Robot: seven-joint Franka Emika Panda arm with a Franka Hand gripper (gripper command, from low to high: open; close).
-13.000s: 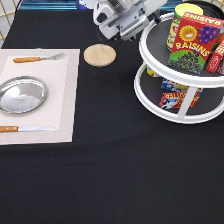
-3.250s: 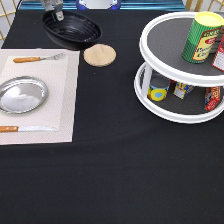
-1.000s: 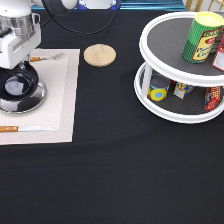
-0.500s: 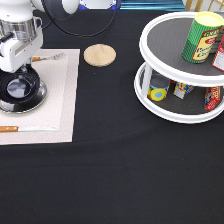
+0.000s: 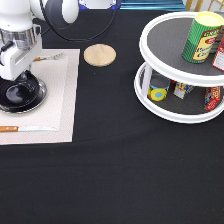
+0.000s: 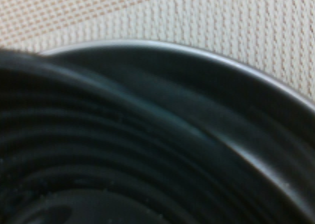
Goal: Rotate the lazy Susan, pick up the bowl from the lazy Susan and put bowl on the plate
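Directly beneath the end effector, the bowl is glossy black, its ridged inside catching reflections, and the plate under it shows a bright polished metal rim. Both rest on a matt, coarsely woven cream placemat. Just beyond lies a smooth tan wooden disc. The table looks matt black, like cloth.

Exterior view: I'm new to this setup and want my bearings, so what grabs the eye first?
The white gripper at the exterior view's left, low over the black bowl, which sits on the silver plate on a beige placemat. At the right stands the two-tier lazy Susan, with a green can on top and small containers below.
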